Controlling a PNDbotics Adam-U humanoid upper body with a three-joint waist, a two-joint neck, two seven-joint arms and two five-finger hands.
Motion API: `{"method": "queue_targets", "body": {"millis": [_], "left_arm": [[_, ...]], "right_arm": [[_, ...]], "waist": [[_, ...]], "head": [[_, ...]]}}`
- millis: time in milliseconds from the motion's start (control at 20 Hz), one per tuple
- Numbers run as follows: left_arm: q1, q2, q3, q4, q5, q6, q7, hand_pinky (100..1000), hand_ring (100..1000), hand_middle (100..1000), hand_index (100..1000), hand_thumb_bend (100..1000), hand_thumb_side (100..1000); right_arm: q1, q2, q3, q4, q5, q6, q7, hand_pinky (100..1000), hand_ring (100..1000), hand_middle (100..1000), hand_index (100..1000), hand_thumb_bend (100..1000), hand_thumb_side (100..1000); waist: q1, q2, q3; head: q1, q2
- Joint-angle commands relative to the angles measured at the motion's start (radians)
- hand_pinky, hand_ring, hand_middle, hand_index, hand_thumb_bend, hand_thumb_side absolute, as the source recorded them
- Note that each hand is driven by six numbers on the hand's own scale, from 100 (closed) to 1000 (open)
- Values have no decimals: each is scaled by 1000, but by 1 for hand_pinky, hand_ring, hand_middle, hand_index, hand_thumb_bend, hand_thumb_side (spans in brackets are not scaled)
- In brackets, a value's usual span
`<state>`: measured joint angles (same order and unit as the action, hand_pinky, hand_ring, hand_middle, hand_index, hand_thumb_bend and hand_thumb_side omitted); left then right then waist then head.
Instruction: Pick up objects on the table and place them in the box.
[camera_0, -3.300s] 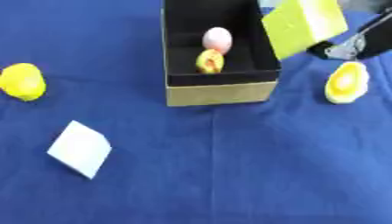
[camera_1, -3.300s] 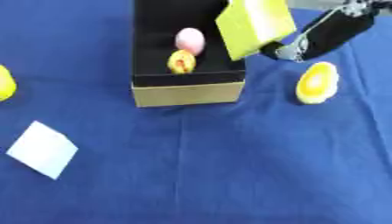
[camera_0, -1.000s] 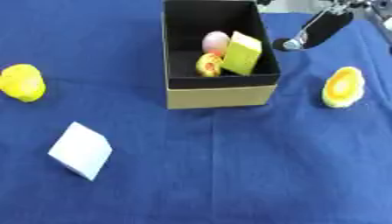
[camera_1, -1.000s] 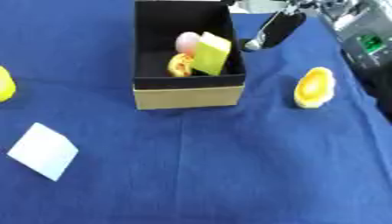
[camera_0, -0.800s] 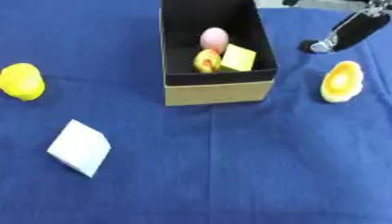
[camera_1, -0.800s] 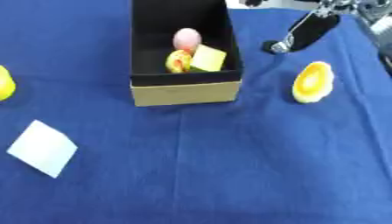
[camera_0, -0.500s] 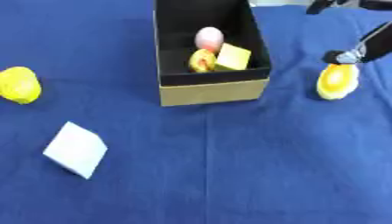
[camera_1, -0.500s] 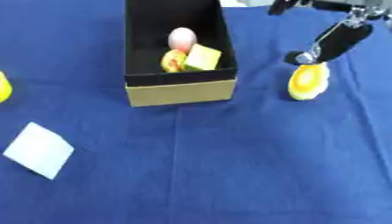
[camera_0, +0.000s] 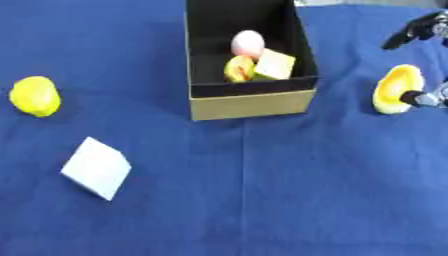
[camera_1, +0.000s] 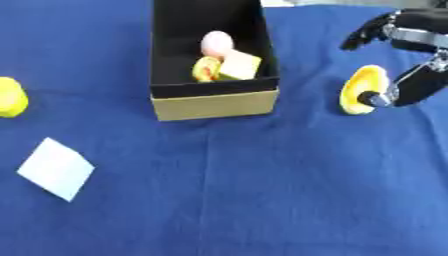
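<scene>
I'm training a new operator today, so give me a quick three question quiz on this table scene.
1. True or false: the box already holds three things.
2. Which hand is next to the yellow shell-shaped object? A) left B) right
3. Fill in: the white block lies on the blue ____.

Key:
1. True: a pink egg, a yellow cube and a yellow-orange piece.
2. B: the right hand, one fingertip at the shell's lower edge.
3. Cloth, near the yellow round object.
</scene>
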<state>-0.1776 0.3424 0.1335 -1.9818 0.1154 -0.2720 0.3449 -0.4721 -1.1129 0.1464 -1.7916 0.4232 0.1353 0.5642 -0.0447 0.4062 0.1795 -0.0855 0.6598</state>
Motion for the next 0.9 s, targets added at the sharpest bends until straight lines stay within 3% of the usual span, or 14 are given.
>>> {"method": "queue_targets", "body": {"millis": [50, 900], "left_arm": [[-8, 10, 4, -18, 1, -1, -1, 736, 581, 536, 777, 285, 545], [-17, 3, 0, -18, 4, -4, -5, 735, 580, 534, 776, 286, 544]], "right_arm": [[6, -26, -26, 38, 37, 3, -18, 897, 901, 817, 877, 447, 100], [-20, 16, -32, 197, 121, -22, -77, 908, 915, 841, 891, 427, 100]], "waist": [[3, -15, 5], [7, 7, 32]], "head": [[-5, -16], [-19, -36]]}}
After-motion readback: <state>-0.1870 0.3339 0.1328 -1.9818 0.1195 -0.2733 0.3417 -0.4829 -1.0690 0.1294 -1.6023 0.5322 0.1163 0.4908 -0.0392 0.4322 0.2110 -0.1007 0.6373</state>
